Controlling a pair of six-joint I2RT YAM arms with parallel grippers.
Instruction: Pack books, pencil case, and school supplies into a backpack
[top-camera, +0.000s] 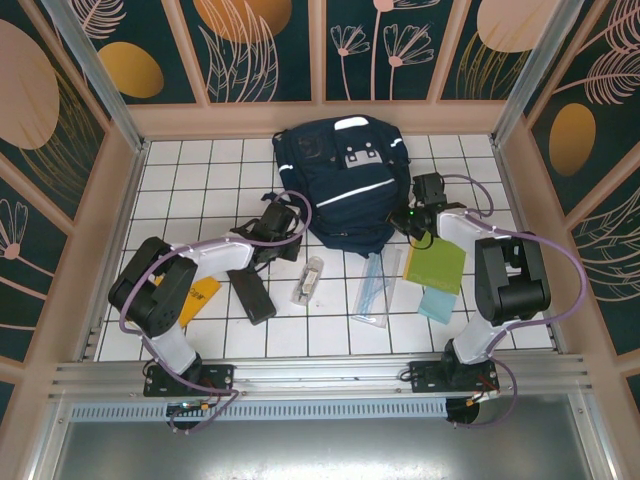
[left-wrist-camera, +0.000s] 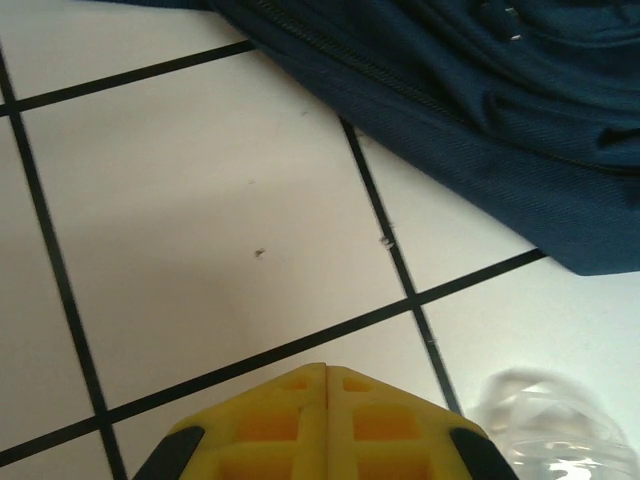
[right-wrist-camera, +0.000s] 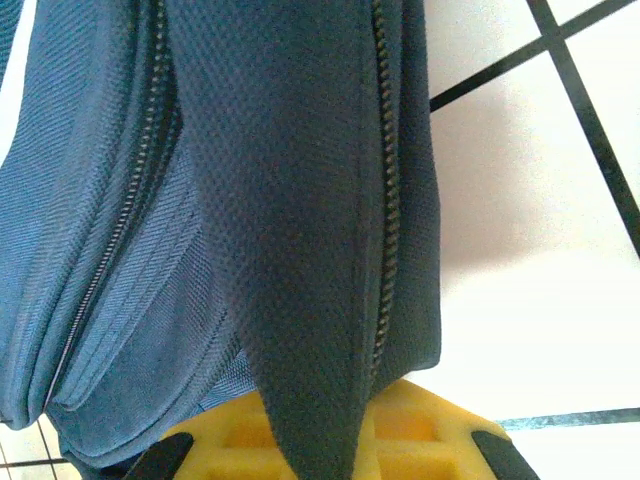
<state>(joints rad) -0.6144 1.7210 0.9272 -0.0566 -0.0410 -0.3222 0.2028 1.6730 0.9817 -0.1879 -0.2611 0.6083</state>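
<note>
The navy backpack (top-camera: 340, 180) lies at the back middle of the tiled table. My right gripper (top-camera: 420, 212) is at its right edge, and in the right wrist view its yellow jaws (right-wrist-camera: 320, 440) are shut on a fold of the backpack (right-wrist-camera: 250, 200) fabric beside a zipper. My left gripper (top-camera: 285, 235) is shut on nothing just off the bag's lower left corner; its fingers meet (left-wrist-camera: 327, 375) above bare tile, with the backpack (left-wrist-camera: 480, 110) ahead. The black pencil case (top-camera: 252, 293), clear tube (top-camera: 308, 280), ruler set (top-camera: 372, 285), yellow-green book (top-camera: 437, 265), teal pad (top-camera: 438, 303) and yellow-orange book (top-camera: 195, 298) lie in front.
The clear tube (left-wrist-camera: 555, 430) shows blurred just right of my left fingers. The yellow-orange book is partly hidden under my left arm. Wooden walls (top-camera: 120, 200) enclose the table on three sides, and a metal rail (top-camera: 320, 375) runs along the near edge.
</note>
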